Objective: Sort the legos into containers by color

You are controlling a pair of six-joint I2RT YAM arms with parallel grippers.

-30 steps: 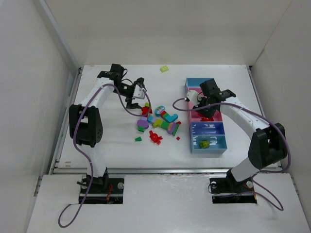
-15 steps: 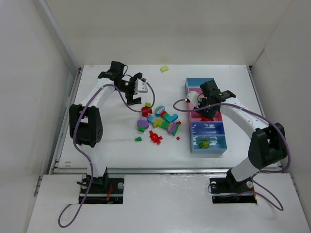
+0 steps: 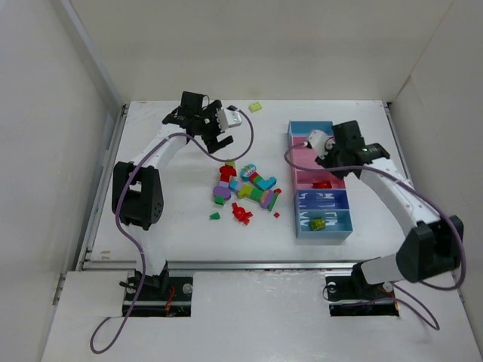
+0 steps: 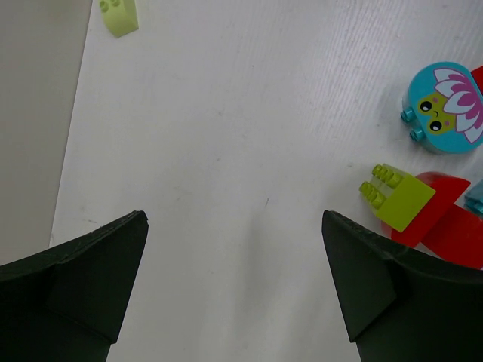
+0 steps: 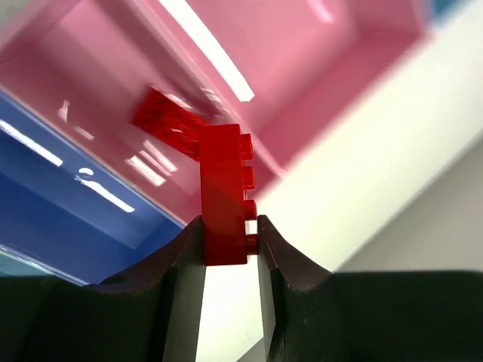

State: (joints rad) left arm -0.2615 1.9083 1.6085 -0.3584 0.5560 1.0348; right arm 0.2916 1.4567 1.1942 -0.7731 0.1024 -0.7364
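A red brick [image 3: 323, 184] lies in the nearer pink bin [image 3: 306, 181], a yellow-green brick [image 3: 318, 223] in the nearest light blue bin [image 3: 338, 221]. The right claw [image 5: 226, 234] pinches a second red brick [image 5: 225, 188] above the pink bins [image 5: 317, 45]. The left claw [image 4: 234, 219] gapes empty, beyond the loose pile [image 3: 245, 190].

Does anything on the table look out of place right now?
One yellow-green brick lies alone near the far edge of the table, apart from the main pile. Otherwise nothing stands out; the right gripper holds a red brick.
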